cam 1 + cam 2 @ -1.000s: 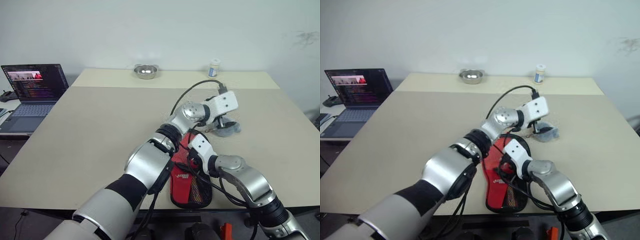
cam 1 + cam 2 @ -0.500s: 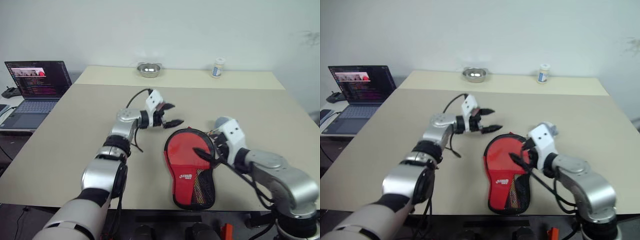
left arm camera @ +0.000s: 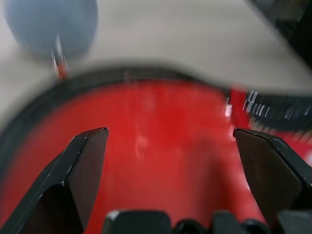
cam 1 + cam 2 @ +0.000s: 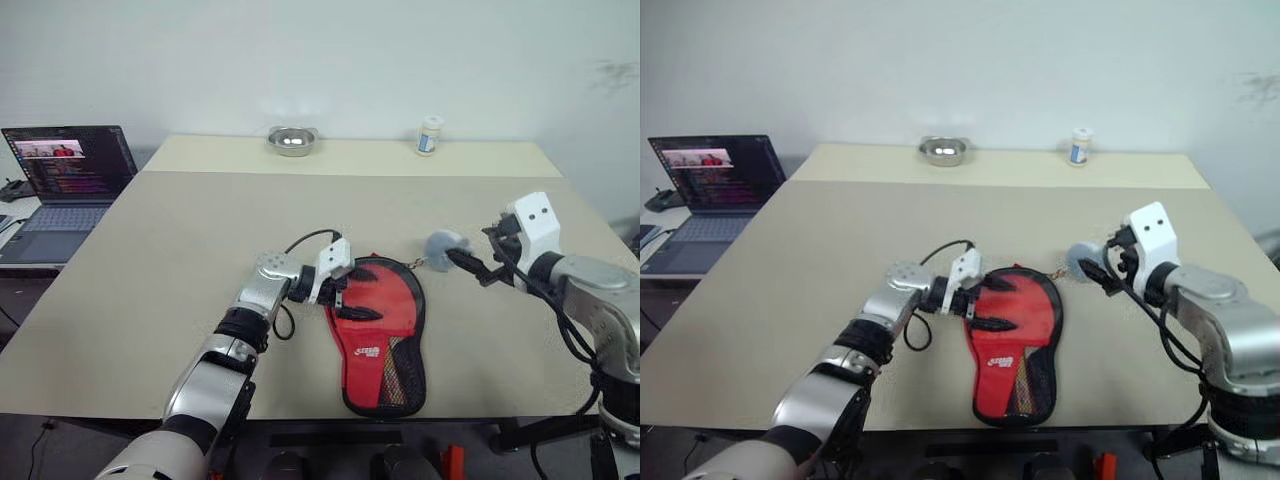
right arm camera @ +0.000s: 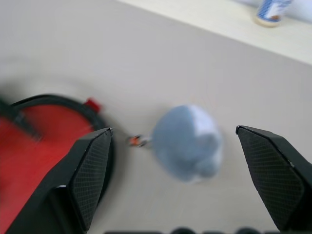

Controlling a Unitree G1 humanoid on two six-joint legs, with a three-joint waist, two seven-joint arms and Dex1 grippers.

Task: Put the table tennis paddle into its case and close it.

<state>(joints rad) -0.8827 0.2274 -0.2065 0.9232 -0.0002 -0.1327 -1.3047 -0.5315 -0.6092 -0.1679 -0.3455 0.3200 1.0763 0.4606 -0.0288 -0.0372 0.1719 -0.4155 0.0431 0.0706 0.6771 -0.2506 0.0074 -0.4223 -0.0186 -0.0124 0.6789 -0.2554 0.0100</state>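
Lying flat, the red table tennis paddle (image 4: pixel 378 310) seemingly fills its black-edged case (image 4: pixel 412 355).

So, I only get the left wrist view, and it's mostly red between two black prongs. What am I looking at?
Observer: A round red-rubber table tennis paddle lying in a black paddle-shaped fabric case, with mesh over its handle end.
Operator: Where does all that sit?
Observer: On a wide beige table, with the handle end towards the near edge.
Operator: And the pale blue blob up in the corner?
Observer: A soft grey-blue charm tied to the case's rounded end. The right arm's jaws stand open, pointing at it.
Operator: Anything else around?
Observer: A small steel bowl and a small white bottle stand along the table's far edge.
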